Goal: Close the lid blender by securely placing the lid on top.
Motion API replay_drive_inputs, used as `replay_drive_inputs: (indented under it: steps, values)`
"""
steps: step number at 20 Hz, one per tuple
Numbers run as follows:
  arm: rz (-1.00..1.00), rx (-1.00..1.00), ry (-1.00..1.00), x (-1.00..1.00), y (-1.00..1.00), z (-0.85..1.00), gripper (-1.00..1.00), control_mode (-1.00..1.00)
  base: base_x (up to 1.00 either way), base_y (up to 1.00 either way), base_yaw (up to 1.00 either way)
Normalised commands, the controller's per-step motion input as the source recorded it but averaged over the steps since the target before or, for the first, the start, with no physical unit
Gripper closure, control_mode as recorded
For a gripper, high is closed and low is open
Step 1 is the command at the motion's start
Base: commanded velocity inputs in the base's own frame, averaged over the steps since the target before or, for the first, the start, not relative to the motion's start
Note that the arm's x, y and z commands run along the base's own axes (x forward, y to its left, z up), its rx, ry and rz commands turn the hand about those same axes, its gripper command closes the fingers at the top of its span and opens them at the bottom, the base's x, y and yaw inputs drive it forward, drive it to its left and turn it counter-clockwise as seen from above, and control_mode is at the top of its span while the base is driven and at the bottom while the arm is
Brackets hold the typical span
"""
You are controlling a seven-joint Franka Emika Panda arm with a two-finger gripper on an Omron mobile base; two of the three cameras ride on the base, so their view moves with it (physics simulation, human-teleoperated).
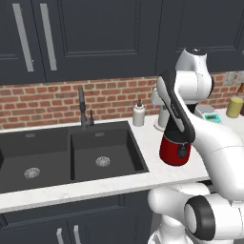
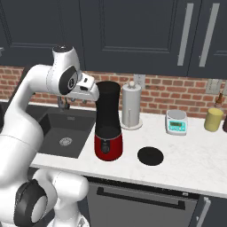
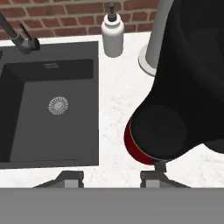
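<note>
End effector point(image 3: 111, 177) hangs high beside the blender's point(image 2: 108, 126) jar, on its sink side, fingertips spread apart with nothing between them. The lid point(image 2: 150, 156) lies flat on the desk point(image 2: 190, 155), just beside the blender's base on the side away from the sink point(image 2: 62, 128) and toward the front edge. Jar mouth uncovered; task not begun in earnest.

Risks, as I judge them:
- The arm has to cross over or around the tall jar to reach the lid. A low sweep could clip the jar and tip or shove the blender.
- The lid is very low and flat against the desk, offering little for fingers to catch. A shallow pinch could skid off its rim or just push it along.
- Seated off-centre or tilted on the jar, the lid would not count as secure.
- The paper-towel roll point(image 2: 131, 105) stands just behind the blender (close enough to be brushed on approach).

Materials and shapes: blender base glossy red, rounded, with a small dark knob; jar matte black, tall cylinder. Lid a thin black disc. Desk pale, marbled, smooth. Sink dark, matte, rectangular.
</note>
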Motion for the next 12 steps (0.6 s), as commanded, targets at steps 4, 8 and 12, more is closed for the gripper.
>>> replay_drive_inputs:
  steps: [4, 8, 12]
  values:
    - [0.0, 0.0, 0.0, -0.03, 0.0, 0.0, -1.0, -1.0, 0.0, 0.0, 0.0]
    - [0.0, 0.0, 0.0, -0.11, 0.0, 0.0, -1.0, -1.0, 0.0, 0.0, 0.0]
    - [-0.02, -0.06, -0.14, -0.62, -0.02, 0.0, -1.0, -1.0, 0.0, 0.0, 0.0]
